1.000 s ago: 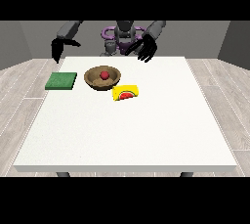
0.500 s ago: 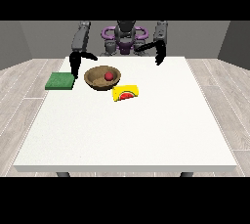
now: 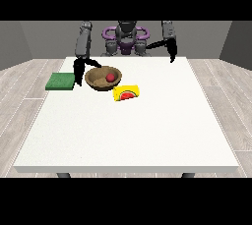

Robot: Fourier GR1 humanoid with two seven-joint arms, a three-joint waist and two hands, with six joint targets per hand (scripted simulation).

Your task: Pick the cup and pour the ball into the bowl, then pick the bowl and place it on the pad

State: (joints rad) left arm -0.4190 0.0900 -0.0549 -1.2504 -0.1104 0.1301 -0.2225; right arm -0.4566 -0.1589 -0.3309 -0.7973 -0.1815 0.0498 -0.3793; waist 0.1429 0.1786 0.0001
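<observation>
A: Front view only. Why is the yellow cup (image 3: 126,93) lying on its side just right of the bowl (image 3: 103,78)?

B: My guess is the pour is done: the red ball (image 3: 111,77) sits inside the bowl, in the upper-left part of the frame. So the bowl is next, and the green pad (image 3: 60,81) waits well left of it on the tabletop (image 3: 128,130).

A: And the hands?

B: The hand at the view's left (image 3: 78,69) hangs between pad and bowl, its thumb reaching towards the bowl's rim, the fingers pointing down. It looks spread, holding nothing. Probably lining up for the bowl.

A: The other one?

B: The hand at the view's right (image 3: 171,51) is up near the tabletop's far edge, well apart from everything; whether its fingers are spread or curled I cannot tell.

A: Any writing?

B: None readable. The cup bears a watermelon-slice picture, no words.
</observation>
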